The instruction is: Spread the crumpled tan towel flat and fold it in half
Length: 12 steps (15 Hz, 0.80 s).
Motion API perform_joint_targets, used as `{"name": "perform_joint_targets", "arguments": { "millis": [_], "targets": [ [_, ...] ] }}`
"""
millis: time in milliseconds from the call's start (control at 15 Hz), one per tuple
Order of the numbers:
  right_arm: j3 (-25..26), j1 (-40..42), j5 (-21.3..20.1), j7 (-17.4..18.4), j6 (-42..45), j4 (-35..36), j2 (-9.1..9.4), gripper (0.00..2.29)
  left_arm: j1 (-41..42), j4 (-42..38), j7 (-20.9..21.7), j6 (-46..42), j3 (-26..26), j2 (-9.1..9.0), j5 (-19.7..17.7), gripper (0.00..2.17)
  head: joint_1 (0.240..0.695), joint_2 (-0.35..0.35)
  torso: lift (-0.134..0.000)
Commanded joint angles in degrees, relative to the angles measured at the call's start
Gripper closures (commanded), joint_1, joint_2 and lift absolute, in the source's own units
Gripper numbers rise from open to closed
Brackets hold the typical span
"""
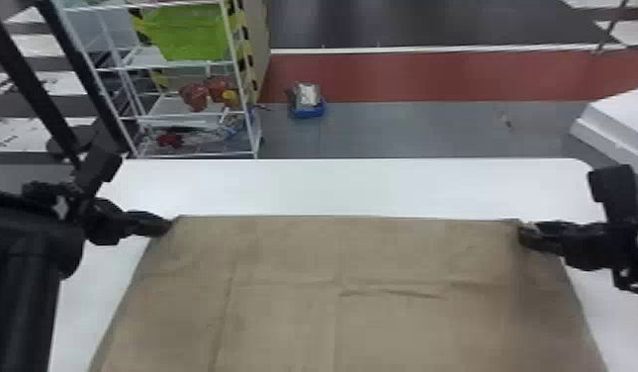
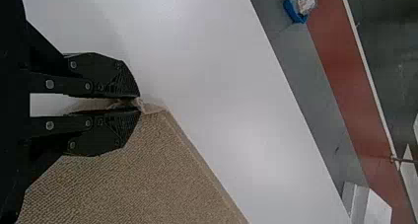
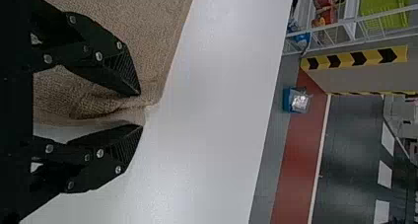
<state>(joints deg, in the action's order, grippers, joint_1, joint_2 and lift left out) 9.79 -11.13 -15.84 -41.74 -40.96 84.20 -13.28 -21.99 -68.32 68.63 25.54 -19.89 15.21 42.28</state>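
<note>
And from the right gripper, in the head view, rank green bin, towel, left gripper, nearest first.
1. Tan towel: corner between the right gripper's fingers.
2. Left gripper: across the towel, at its left corner.
3. Green bin: beyond the table, upper left.

No text can be read; no numbers (nor any labels).

Left hand (image 1: 168, 227) pinched together, right hand (image 1: 524, 236) parted

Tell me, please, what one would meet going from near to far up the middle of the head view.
Tan towel, white table, grey floor, red floor strip, white line, dark grey area.
</note>
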Motion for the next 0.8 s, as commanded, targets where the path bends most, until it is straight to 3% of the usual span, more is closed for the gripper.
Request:
{"name": "perform_joint_targets", "arguments": {
  "millis": [0,400,467,733],
  "targets": [
    [0.2,0.2,0.0,0.0,0.6,0.5,0.01,0.94,0.7,-1.6,0.5,-0.6,-0.1,0.00,-0.1,1.02,0.695,0.071,-0.123],
    [2.8,3.6,0.7,-0.8,4.3,6.1,0.53,0.95,2.8,-5.2,2.0,-2.4,-2.1,0.00,-0.4,1.02,0.695,0.073,-0.123],
    [2.9,3.8,0.9,-1.2,4.1,7.2,0.53,1.12,3.3,-5.8,2.7,-3.1,-3.0,0.00,-0.5,1.02,0.695,0.074,-0.123],
    [4.4,7.1,1.1,-3.7,6.2,12.6,0.44,1.12,6.3,-9.3,3.9,-8.2,-6.0,-0.18,-3.1,1.02,0.695,0.077,-0.123]
  ]
}}
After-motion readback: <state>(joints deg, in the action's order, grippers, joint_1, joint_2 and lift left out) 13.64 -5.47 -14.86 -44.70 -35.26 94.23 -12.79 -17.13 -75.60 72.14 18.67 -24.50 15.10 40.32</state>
